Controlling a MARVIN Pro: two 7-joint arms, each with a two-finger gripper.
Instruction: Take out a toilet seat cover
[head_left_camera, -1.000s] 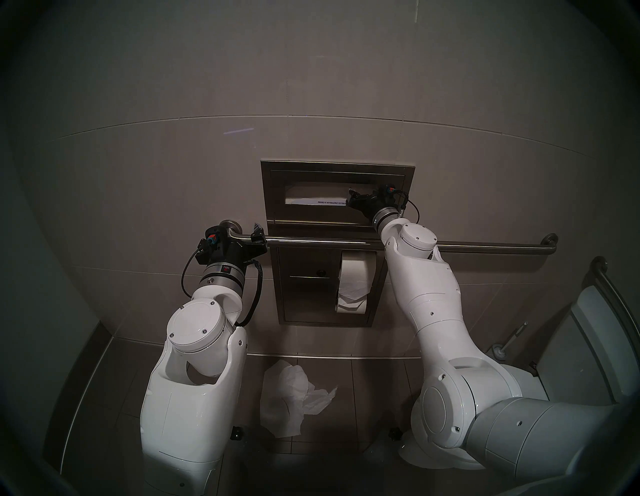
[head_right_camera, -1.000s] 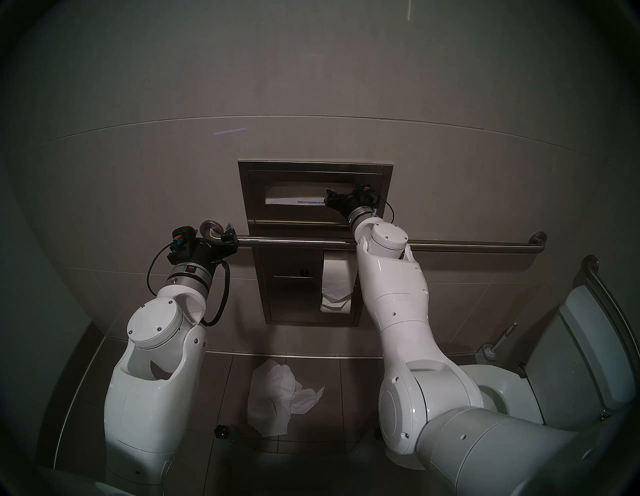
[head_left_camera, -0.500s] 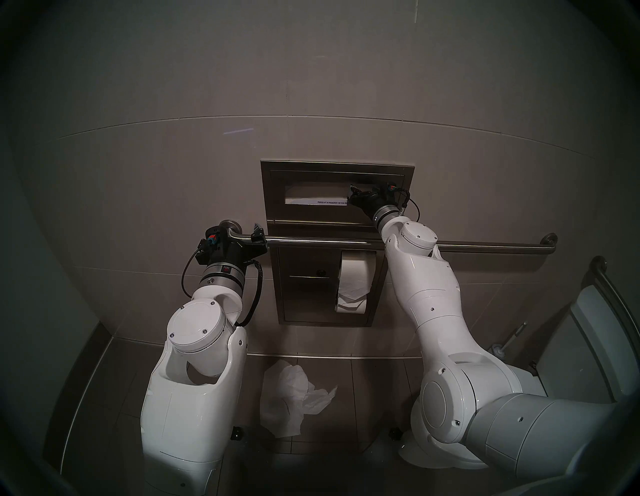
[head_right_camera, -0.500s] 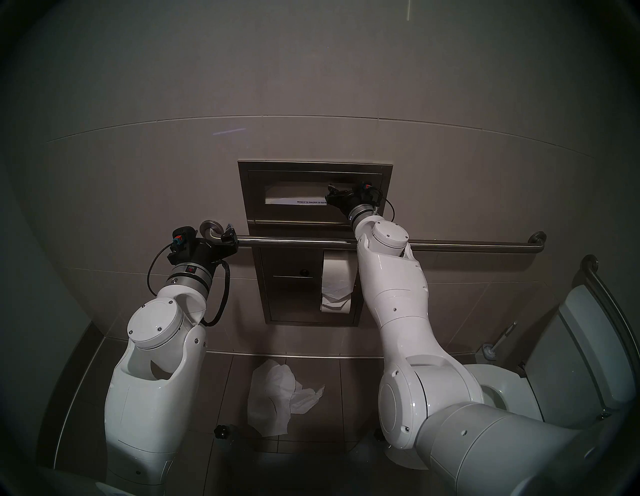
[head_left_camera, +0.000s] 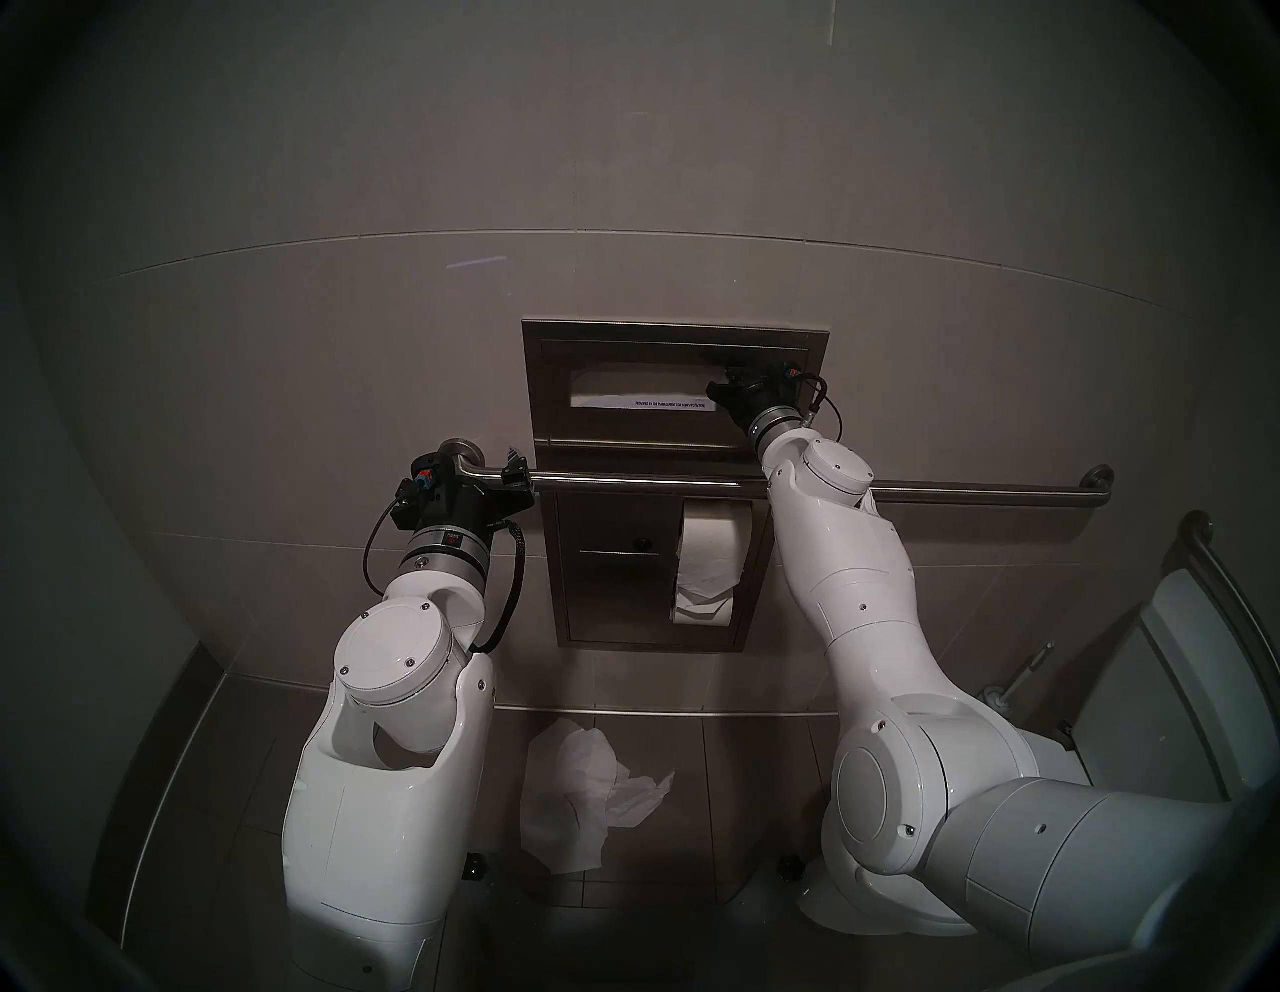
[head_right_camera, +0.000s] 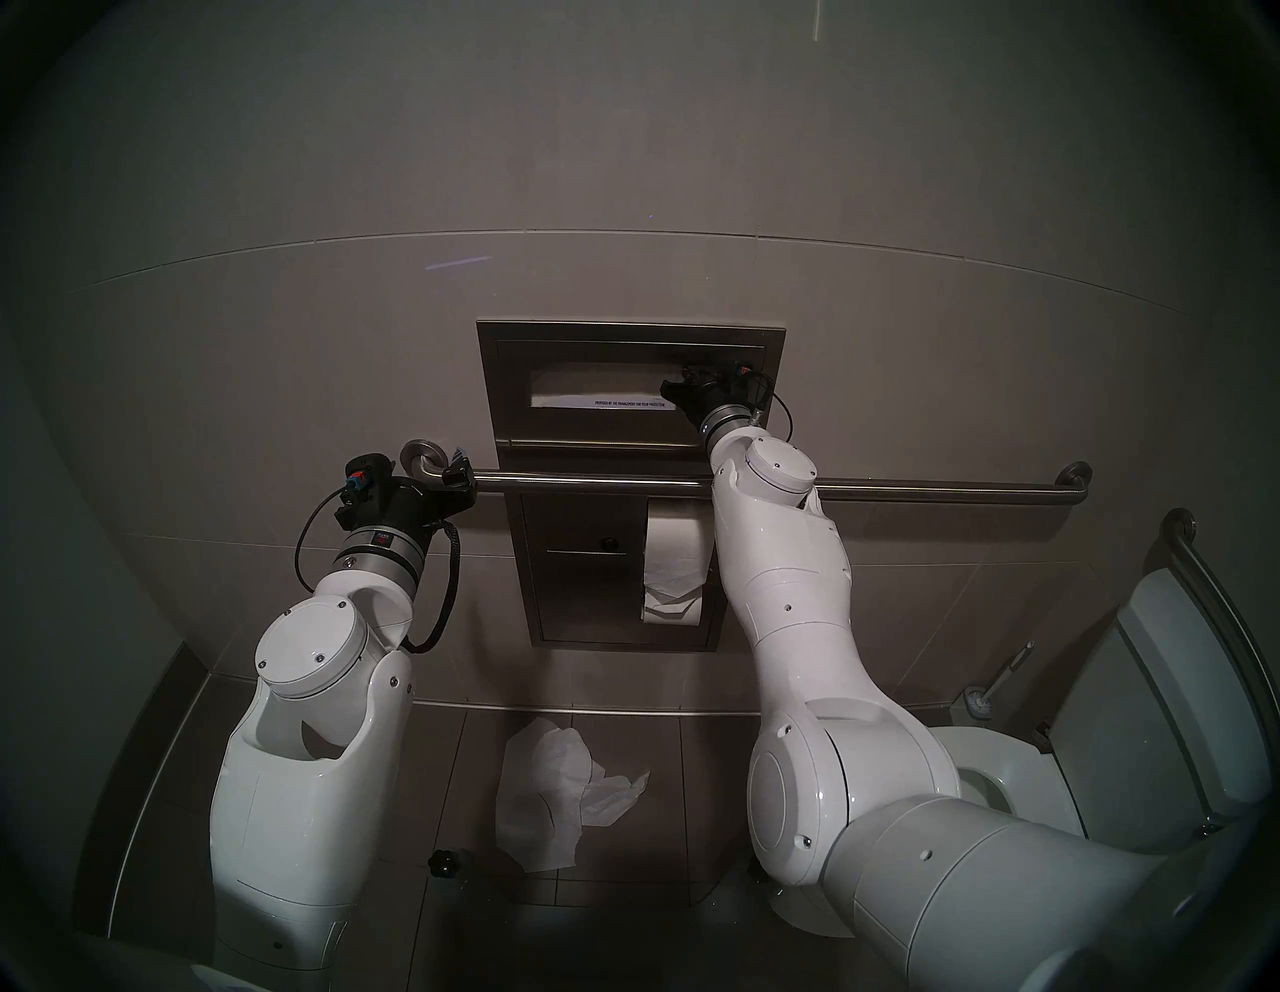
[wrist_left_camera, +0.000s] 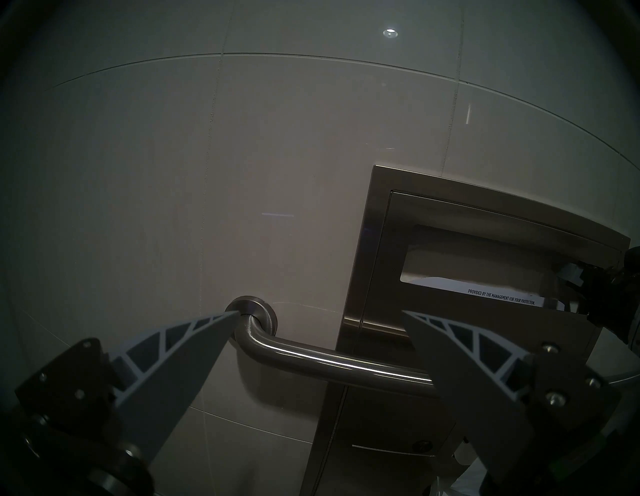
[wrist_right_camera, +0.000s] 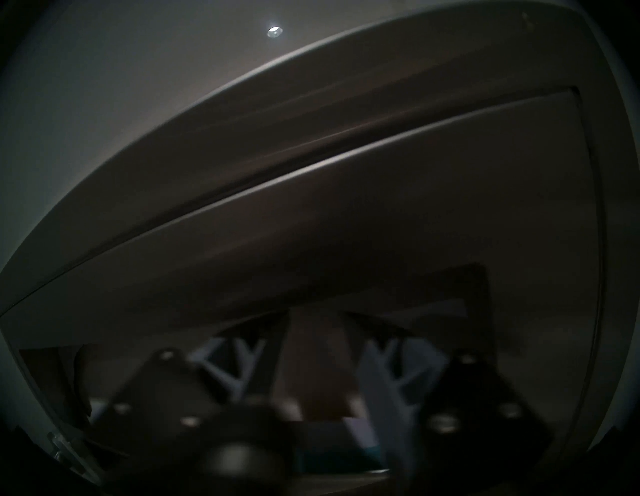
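The right gripper has its jaws apart at the right end of the dispenser slot, centre right of the left head view; nothing is visibly pinched. The toilet seat cover shows as a white strip along the slot's lower edge. A crumpled sheet lies on the floor, lower centre.

In the right head view the fingertips are lost against the steel dispenser.

The left wrist view shows the left gripper spread wide, empty, astride the grab bar.

The right wrist view is dark and blurred; finger contact with paper cannot be made out. Closing off-target could tear the flimsy tissue or miss it.
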